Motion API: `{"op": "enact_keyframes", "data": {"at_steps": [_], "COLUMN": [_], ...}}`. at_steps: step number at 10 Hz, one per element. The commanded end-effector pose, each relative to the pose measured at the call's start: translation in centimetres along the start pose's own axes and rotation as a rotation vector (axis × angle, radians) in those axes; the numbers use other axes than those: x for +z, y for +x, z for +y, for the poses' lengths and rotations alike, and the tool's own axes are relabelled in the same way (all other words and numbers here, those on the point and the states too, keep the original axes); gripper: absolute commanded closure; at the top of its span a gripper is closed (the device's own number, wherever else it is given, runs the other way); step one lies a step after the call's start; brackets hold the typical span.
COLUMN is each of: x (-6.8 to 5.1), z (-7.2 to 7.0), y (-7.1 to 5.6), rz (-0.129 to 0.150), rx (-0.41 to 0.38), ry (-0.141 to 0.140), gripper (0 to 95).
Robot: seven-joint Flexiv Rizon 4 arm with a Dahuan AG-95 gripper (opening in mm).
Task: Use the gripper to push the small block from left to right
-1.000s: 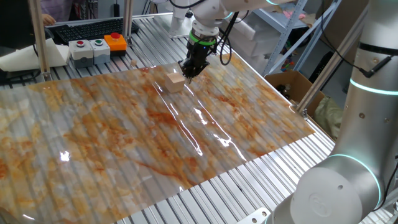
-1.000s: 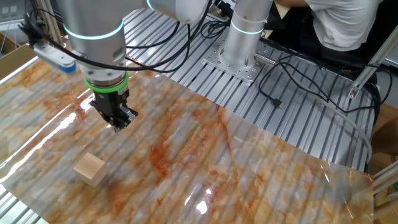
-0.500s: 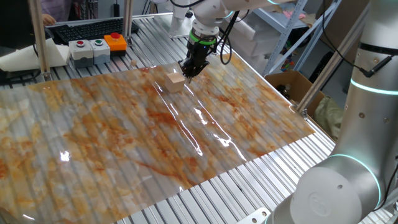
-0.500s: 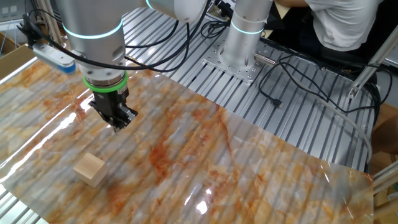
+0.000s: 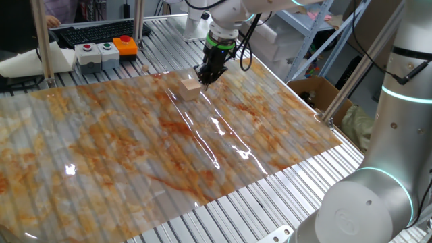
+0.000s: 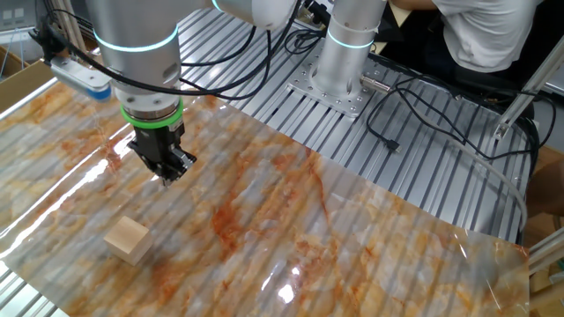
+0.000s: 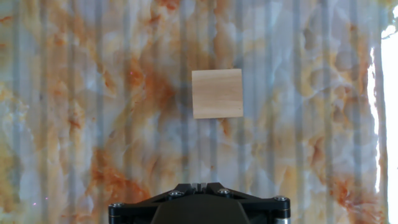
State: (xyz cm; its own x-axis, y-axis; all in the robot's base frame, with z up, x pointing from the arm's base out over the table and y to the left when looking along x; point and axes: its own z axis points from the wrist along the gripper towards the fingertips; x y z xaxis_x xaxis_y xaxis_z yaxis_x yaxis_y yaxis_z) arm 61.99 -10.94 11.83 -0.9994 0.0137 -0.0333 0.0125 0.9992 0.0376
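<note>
The small block is a light tan wooden cube on the marbled orange and grey sheet. It also shows in the other fixed view and in the hand view. My black gripper with its green ring hangs well above the sheet, beside the block and apart from it, also in the other fixed view. Its fingers are shut together and hold nothing. In the hand view only the gripper's tip shows at the bottom edge, with the block straight ahead of it.
A grey box with red, green and orange buttons and a keyboard lie at the back. A cardboard box stands off the table's right. The arm's base and cables sit on the slatted table.
</note>
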Motion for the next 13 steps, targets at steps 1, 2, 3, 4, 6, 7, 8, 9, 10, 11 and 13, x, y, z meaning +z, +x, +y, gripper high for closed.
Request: {"op": "enact_keyframes", "data": {"at_steps": [1,2,3,4,6,7,8,9,10,11,13], "x": [-0.07,-0.07,-0.07,-0.07,-0.07,-0.07,-0.07,-0.07,-0.07,-0.07,-0.07], "z": [0.04,0.04,0.04,0.04,0.04,0.04,0.04,0.04,0.04,0.04,0.04], "y": [0.13,0.13,0.13,0.13,0.13,0.13,0.13,0.13,0.13,0.13,0.13], "rz": [0.005,0.015,0.014,0.005,-0.009,-0.012,-0.013,-0.028,-0.018,-0.017,-0.014], "rx": [0.020,0.055,0.093,0.105,0.152,0.155,0.147,0.165,0.171,0.186,0.189], "ry": [-0.058,-0.058,-0.057,-0.052,-0.047,-0.043,-0.037,-0.039,-0.039,-0.036,0.005], "gripper": [95.0,95.0,95.0,95.0,95.0,95.0,95.0,95.0,95.0,95.0,95.0]}}
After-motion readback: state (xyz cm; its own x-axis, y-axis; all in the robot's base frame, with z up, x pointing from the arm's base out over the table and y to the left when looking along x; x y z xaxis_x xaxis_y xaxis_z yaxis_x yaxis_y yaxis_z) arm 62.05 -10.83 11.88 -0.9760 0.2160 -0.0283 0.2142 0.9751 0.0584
